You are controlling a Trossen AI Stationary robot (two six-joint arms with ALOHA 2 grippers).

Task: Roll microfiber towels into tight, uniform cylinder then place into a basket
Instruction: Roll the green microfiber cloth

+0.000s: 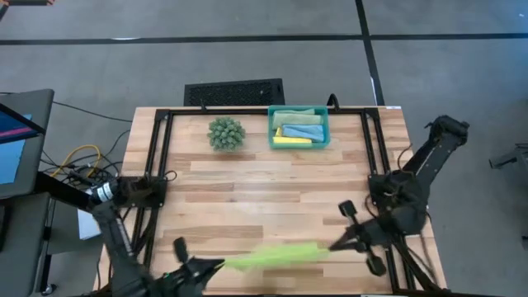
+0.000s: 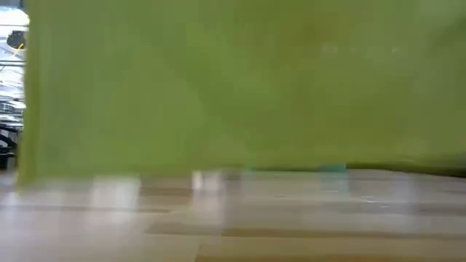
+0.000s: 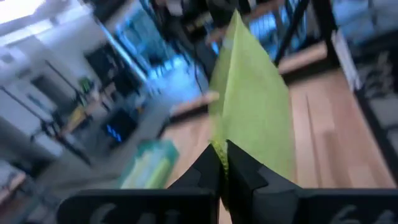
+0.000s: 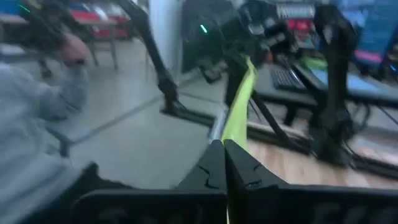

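Note:
The lime green towel [image 1: 276,255] is stretched between my two grippers near the table's near edge and hangs as a sheet that fills the low view [image 2: 240,87]. My left gripper [image 1: 221,265] is shut on its left end. My right gripper [image 1: 332,245] is shut on its right end. The teal basket [image 1: 325,139] stands at the far middle with rolled blue, sage and yellow towels [image 1: 295,131] inside. My left gripper pinches the towel's left top corner [image 3: 221,142] between its two fingers, coming level from the table's left. The towel is lifted and hangs below. My right gripper pinches the towel's right top corner [image 4: 227,138] between its two fingers, coming level from the table's right. The top edge runs fairly taut between the two.
A round spiky green plant ball [image 1: 226,133] sits left of the basket. A black slotted grille [image 1: 234,91] lies beyond the table's far edge. Black frame rails [image 1: 157,148] run along the table's left and right sides. Bare wood lies between the towel and the basket.

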